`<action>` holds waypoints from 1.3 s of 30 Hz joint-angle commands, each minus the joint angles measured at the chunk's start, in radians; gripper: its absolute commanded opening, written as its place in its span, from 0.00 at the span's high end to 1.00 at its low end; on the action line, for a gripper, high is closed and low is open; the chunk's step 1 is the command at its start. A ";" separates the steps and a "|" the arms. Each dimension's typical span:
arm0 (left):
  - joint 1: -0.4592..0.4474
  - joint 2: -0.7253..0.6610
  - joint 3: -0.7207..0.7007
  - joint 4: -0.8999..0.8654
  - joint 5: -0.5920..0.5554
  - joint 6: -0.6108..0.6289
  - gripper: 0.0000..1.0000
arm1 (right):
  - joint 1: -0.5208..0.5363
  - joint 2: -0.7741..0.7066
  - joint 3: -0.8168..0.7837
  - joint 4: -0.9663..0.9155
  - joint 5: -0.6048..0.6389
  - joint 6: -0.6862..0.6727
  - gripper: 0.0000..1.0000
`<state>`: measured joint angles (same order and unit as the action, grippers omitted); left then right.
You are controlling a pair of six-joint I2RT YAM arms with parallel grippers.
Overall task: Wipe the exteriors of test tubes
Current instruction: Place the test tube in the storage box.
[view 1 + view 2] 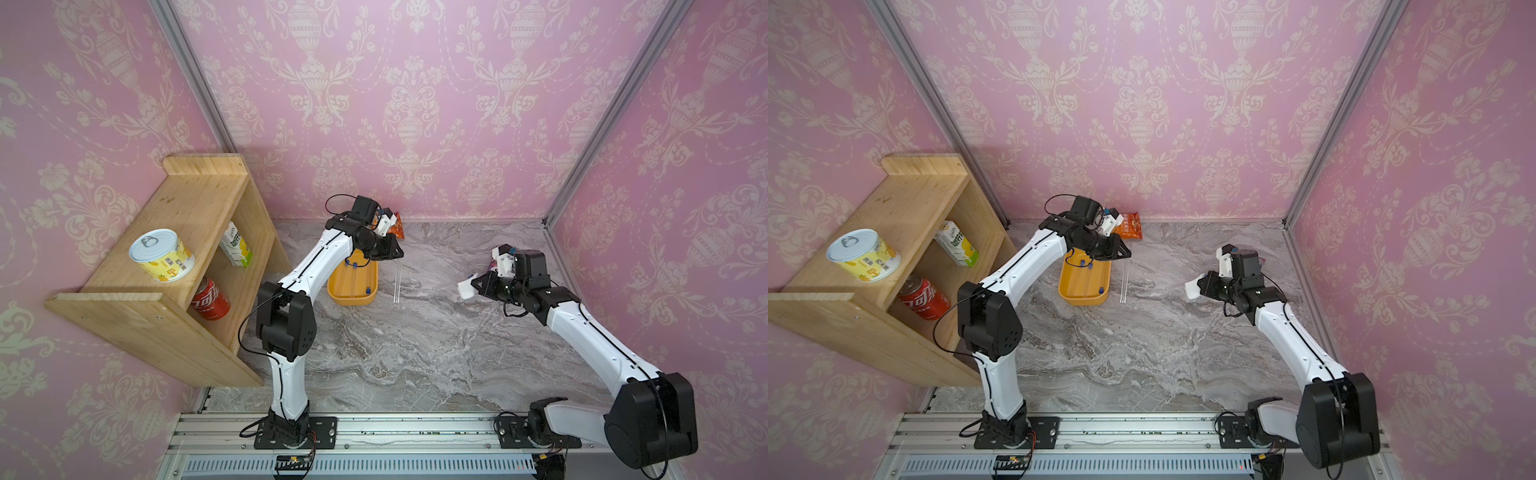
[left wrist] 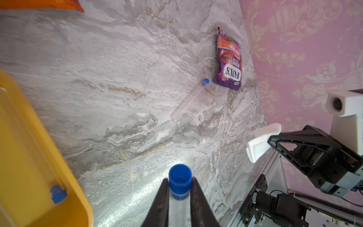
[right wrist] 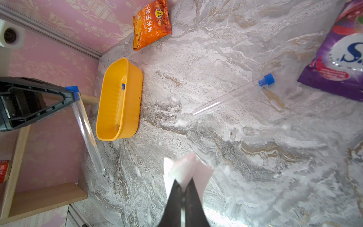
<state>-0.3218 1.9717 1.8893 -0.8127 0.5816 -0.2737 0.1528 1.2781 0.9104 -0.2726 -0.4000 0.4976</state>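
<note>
Marble tabletop (image 1: 415, 353) sits between pink floral-papered walls (image 1: 415, 104).

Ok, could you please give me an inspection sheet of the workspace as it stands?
Surface: marble tabletop, no spill seen.
Job's things: held tube in the left end effector; loose tube lying by the purple bag; tray tubes in the yellow tray.
Clutter: orange bag near the back wall; purple bag.
End effectors: left shut on the held tube near its cap; right end effector shut on the wipe.
Cables: black loops along both arms, apart from the tubes.
Surroundings: wooden shelf with tin, cola can, carton; pink walls.
</note>
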 commanded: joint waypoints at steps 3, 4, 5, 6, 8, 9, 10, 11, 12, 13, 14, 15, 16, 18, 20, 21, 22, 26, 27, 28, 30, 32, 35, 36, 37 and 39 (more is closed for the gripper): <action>0.096 0.075 0.147 -0.143 -0.010 0.081 0.79 | -0.004 0.081 0.051 0.040 -0.064 -0.015 1.00; 0.107 0.093 0.176 -0.164 -0.019 0.091 0.79 | -0.004 0.095 0.056 0.044 -0.072 -0.014 1.00; 0.119 0.115 0.216 -0.194 -0.041 0.108 0.79 | -0.004 0.108 0.062 0.050 -0.081 -0.013 1.00; 0.127 0.141 0.259 -0.229 -0.069 0.127 0.80 | -0.005 0.121 0.067 0.053 -0.087 -0.013 1.00; 0.140 0.195 0.347 -0.302 -0.123 0.160 0.80 | -0.004 0.140 0.073 0.061 -0.092 -0.014 1.00; 0.146 0.225 0.398 -0.333 -0.146 0.174 0.80 | -0.004 0.147 0.074 0.067 -0.095 -0.011 1.00; 0.152 0.251 0.438 -0.358 -0.158 0.181 0.80 | -0.004 0.154 0.074 0.073 -0.101 -0.009 1.00; 0.161 0.280 0.480 -0.378 -0.158 0.186 0.80 | -0.004 0.162 0.074 0.080 -0.106 -0.005 1.00; 0.169 0.306 0.517 -0.393 -0.153 0.188 0.80 | -0.004 0.169 0.070 0.088 -0.111 -0.004 1.00; 0.175 0.332 0.549 -0.404 -0.154 0.189 0.80 | -0.004 0.174 0.067 0.094 -0.114 -0.004 1.00; 0.181 0.359 0.586 -0.421 -0.160 0.192 0.80 | -0.004 0.179 0.064 0.099 -0.117 -0.001 1.00; 0.185 0.385 0.622 -0.439 -0.169 0.197 0.80 | -0.005 0.185 0.061 0.103 -0.120 -0.001 1.00; 0.187 0.406 0.649 -0.454 -0.181 0.202 0.80 | -0.006 0.188 0.059 0.104 -0.122 -0.001 1.00; 0.189 0.439 0.687 -0.475 -0.208 0.211 0.80 | -0.008 0.193 0.056 0.107 -0.125 -0.002 1.00; 0.192 0.460 0.696 -0.481 -0.225 0.216 0.80 | -0.010 0.196 0.052 0.108 -0.129 -0.004 1.00; 0.193 0.469 0.693 -0.480 -0.232 0.217 0.80 | -0.011 0.196 0.051 0.108 -0.129 -0.003 1.00; 0.195 0.476 0.690 -0.478 -0.237 0.217 0.80 | -0.011 0.195 0.051 0.109 -0.131 -0.002 1.00; 0.194 0.504 0.678 -0.454 -0.236 0.209 0.79 | -0.013 0.196 0.051 0.106 -0.134 -0.005 1.00; 0.195 0.513 0.677 -0.449 -0.230 0.204 0.79 | -0.013 0.195 0.050 0.105 -0.135 -0.004 1.00; 0.195 0.519 0.673 -0.443 -0.227 0.199 0.79 | -0.015 0.195 0.050 0.105 -0.135 -0.003 1.00; 0.196 0.533 0.663 -0.426 -0.227 0.193 0.79 | -0.015 0.192 0.048 0.103 -0.135 -0.005 1.00; 0.194 0.544 0.649 -0.412 -0.227 0.187 0.79 | -0.015 0.190 0.047 0.096 -0.135 -0.007 1.00; 0.195 0.547 0.618 -0.388 -0.226 0.180 0.80 | -0.018 0.183 0.047 0.088 -0.134 -0.012 1.00; 0.194 0.544 0.606 -0.378 -0.224 0.180 0.79 | -0.019 0.184 0.045 0.088 -0.134 -0.013 1.00; 0.195 0.540 0.594 -0.371 -0.223 0.179 0.79 | -0.021 0.182 0.045 0.087 -0.136 -0.012 1.00; 0.194 0.537 0.575 -0.358 -0.220 0.176 0.80 | -0.022 0.183 0.045 0.090 -0.140 -0.009 1.00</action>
<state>-0.1329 2.4989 2.4893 -1.1927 0.3702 -0.0910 0.1383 1.4693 0.9535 -0.1772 -0.5243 0.4969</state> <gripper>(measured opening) 0.205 0.063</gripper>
